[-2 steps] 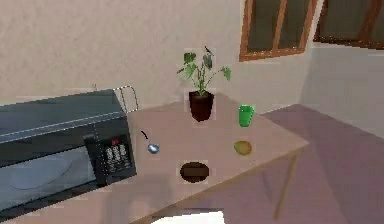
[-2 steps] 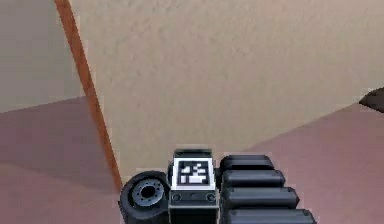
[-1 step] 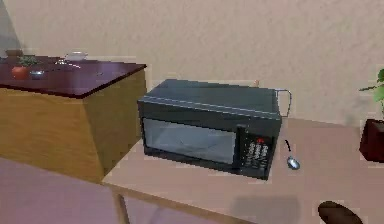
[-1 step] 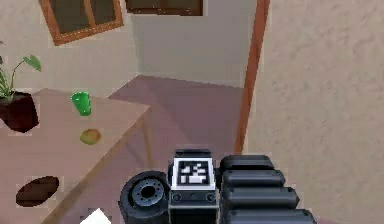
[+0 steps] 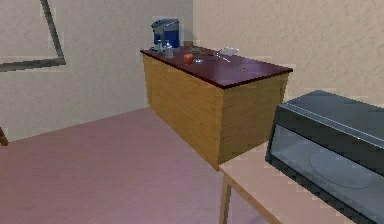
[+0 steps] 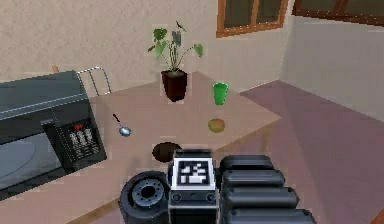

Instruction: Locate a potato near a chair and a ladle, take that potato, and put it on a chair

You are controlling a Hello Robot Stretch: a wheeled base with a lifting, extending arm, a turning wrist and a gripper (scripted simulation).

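Note:
A small brown potato-like blob [image 6: 216, 125] lies on the light wooden table [image 6: 260, 120], toward the arm side view's right. A ladle [image 6: 122, 127] with a dark thin handle lies on the same table nearer the microwave. Behind the table's far edge a metal chair back [image 6: 92, 78] sticks up. My gripper [image 6: 146, 196] shows as a dark body at the bottom edge, beside a white marked square [image 6: 195, 172]. Just beyond it a dark round thing [image 6: 166, 150] rests on the tabletop. I cannot tell whether the gripper holds anything.
A grey microwave [image 6: 40, 125] stands on the table; it appears again as the microwave [image 5: 330, 140]. A potted plant [image 6: 175, 62] and a green cup [image 6: 220, 93] stand farther out. Ahead, a wooden counter [image 5: 215, 100] carries a blue coffee machine [image 5: 165, 33] and a red round fruit [image 5: 187, 57]. Pinkish floor [image 5: 100, 160] lies before it.

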